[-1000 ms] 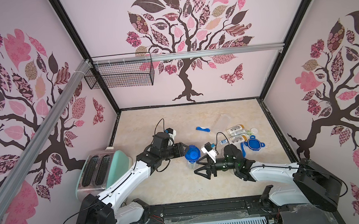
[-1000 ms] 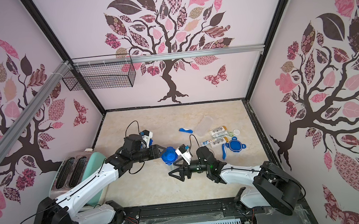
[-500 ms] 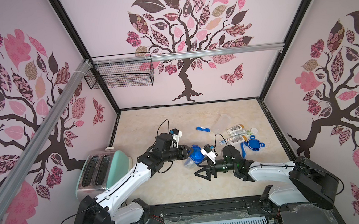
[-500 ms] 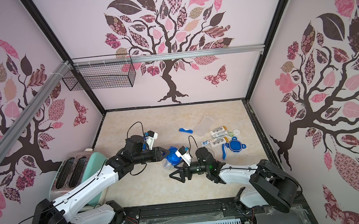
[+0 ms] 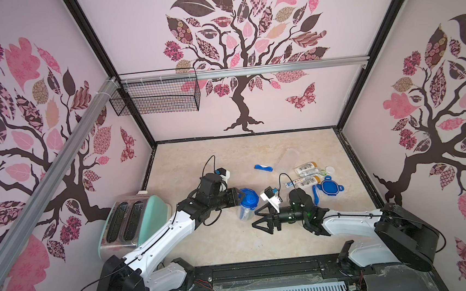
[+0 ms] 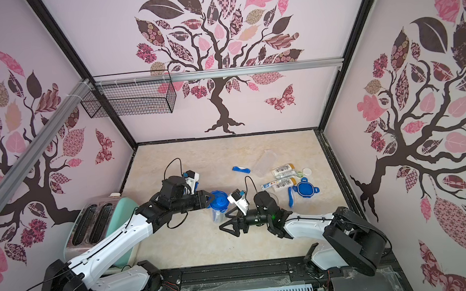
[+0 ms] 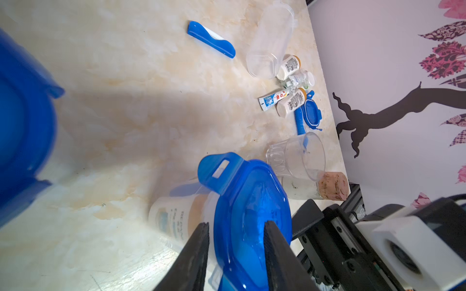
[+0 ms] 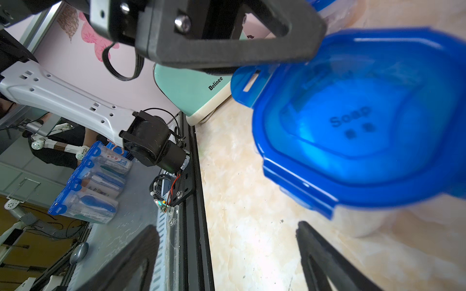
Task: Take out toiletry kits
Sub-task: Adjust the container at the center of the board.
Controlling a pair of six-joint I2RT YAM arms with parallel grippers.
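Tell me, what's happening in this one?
The left gripper clasps the blue lid of a clear jar mid-table, lid on and kit items visible inside. The right gripper is open beside it. Toward the right wall lie an empty jar, a loose lid, bottles, toothpaste and toothbrushes, already out.

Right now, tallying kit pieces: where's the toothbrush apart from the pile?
In both top views, the toothbrush lies just left of the empty clear jar on its side.
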